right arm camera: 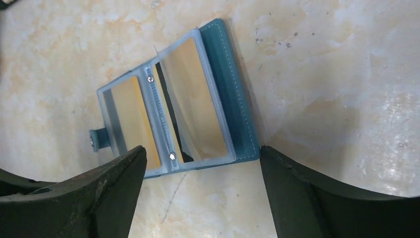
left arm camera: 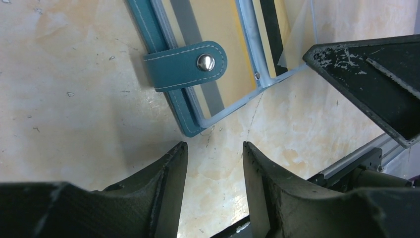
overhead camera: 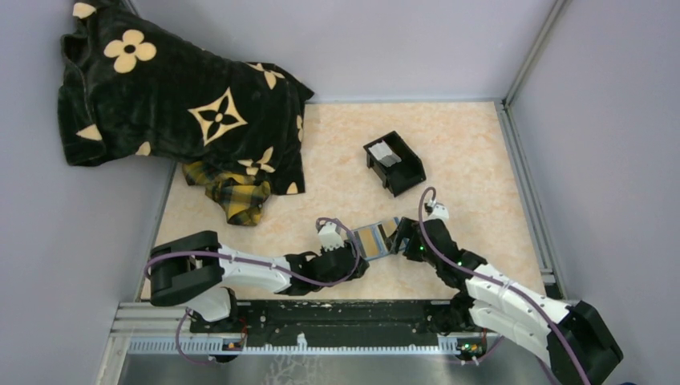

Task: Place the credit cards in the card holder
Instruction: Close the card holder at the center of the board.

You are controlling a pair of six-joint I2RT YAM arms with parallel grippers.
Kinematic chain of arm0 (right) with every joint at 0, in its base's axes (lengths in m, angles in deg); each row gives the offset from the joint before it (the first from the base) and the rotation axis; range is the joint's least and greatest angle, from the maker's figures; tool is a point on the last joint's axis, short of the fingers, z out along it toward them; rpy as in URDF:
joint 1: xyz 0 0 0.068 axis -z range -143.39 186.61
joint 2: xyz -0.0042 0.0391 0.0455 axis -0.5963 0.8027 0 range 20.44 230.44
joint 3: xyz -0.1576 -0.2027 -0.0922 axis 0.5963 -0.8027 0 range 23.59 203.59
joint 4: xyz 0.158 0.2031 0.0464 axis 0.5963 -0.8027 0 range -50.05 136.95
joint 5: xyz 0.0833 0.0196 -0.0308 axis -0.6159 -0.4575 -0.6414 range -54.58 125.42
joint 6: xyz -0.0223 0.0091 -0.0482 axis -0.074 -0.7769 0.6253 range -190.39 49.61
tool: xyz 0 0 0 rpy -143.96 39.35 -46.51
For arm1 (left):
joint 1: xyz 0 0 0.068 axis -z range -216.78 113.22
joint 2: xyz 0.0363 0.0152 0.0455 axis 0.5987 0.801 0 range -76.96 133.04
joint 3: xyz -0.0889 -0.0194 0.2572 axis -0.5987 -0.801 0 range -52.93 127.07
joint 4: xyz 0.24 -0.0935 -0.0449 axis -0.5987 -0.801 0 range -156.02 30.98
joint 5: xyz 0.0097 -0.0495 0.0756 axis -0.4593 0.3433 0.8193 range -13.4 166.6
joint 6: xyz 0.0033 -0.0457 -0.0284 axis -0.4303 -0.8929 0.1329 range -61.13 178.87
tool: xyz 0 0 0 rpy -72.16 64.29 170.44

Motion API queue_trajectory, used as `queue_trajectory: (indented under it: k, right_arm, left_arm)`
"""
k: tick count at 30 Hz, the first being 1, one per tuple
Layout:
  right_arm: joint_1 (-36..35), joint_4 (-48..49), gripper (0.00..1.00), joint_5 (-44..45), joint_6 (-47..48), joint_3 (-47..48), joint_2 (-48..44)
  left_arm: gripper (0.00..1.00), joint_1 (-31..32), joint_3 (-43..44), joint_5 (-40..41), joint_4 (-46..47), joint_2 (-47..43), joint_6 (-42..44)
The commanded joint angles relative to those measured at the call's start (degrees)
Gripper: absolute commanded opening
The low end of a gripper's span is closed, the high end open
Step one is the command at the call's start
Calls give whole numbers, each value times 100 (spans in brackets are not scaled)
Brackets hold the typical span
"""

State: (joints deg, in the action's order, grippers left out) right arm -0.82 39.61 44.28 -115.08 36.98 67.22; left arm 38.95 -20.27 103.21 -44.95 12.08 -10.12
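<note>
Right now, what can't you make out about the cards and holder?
- Credit cards in black box: top view, too small to count.
- Card holder sleeves: right wrist view, can't tell how many cards are in each.
- Holder's far half: left wrist view, cut off by top edge.

**anon1:** what's the rig look like?
**anon2:** left arm (overhead camera: 240, 273) and right arm (overhead camera: 513, 301) are white shells with chunky black joints, purple cable (overhead camera: 420, 210) looped along each. matte black fingers (left arm camera: 158, 193), bit scuffed.
</note>
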Motion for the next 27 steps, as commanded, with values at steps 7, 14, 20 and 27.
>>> queue_trajectory:
  k: [7, 14, 20, 27]
  right_arm:
    - [34, 747, 85, -203, -692, -874, -276]
    - [34, 1363, 83, -157, -1032, -1493, -1210]
    - [32, 1700, 82, -132, -1043, -1627, -1136]
    - [34, 2683, 81, -358, -897, -1561, 10]
  left_arm:
    - [58, 31, -102, 460, -1637, 243, -191]
    - [59, 22, -218, 1015, -2353, -182, -391]
    - [67, -172, 148, 1516, -3084, -292, -141]
    - [68, -476, 258, 1375, -2754, -23, 168]
